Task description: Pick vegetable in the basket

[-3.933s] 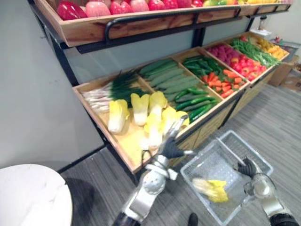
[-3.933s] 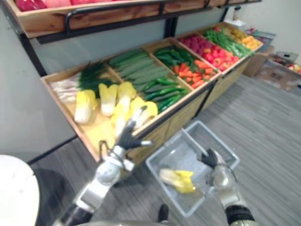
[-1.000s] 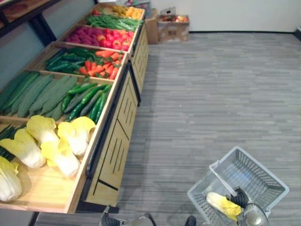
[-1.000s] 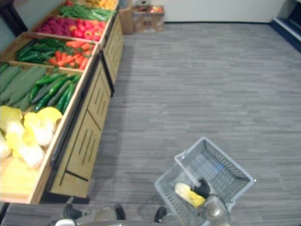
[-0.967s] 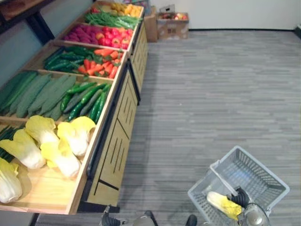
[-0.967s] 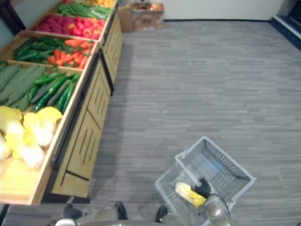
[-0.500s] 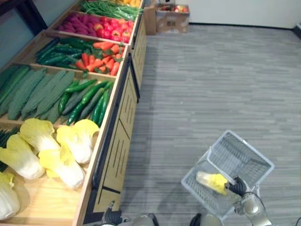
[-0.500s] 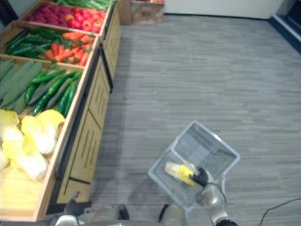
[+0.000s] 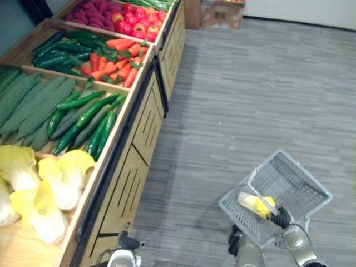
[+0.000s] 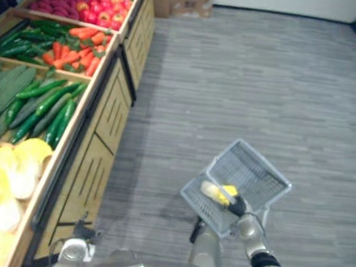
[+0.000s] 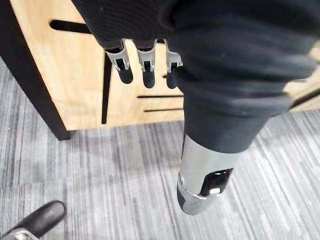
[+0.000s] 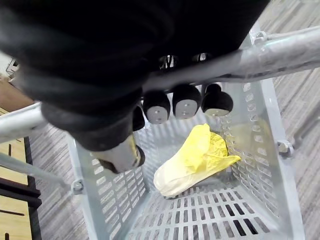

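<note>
A grey mesh basket (image 9: 302, 186) hangs over the carpet floor, tilted. My right hand (image 9: 281, 217) is shut on its metal handle (image 12: 282, 46), with the dark fingertips (image 12: 186, 103) curled under the bar. One yellow-and-white napa cabbage (image 12: 195, 160) lies on the basket's bottom, seen also as the cabbage (image 10: 217, 193) in the right eye view. My left hand (image 11: 144, 71) hangs low in front of the wooden stand's panel, its fingers relaxed and holding nothing.
The wooden produce stand (image 9: 132, 161) runs along the left, with napa cabbages (image 9: 60, 179), cucumbers (image 9: 83, 118), carrots (image 9: 113, 63) and round red fruit (image 9: 127, 15) in separate bins. A cardboard box (image 9: 220, 11) stands at its far end. Grey carpet (image 9: 261, 94) stretches to the right.
The whole picture has shifted, so the camera moved along the stand. The basket stays in my right hand with the cabbage inside. My left hand, earlier raised by the cabbages, now hangs low.
</note>
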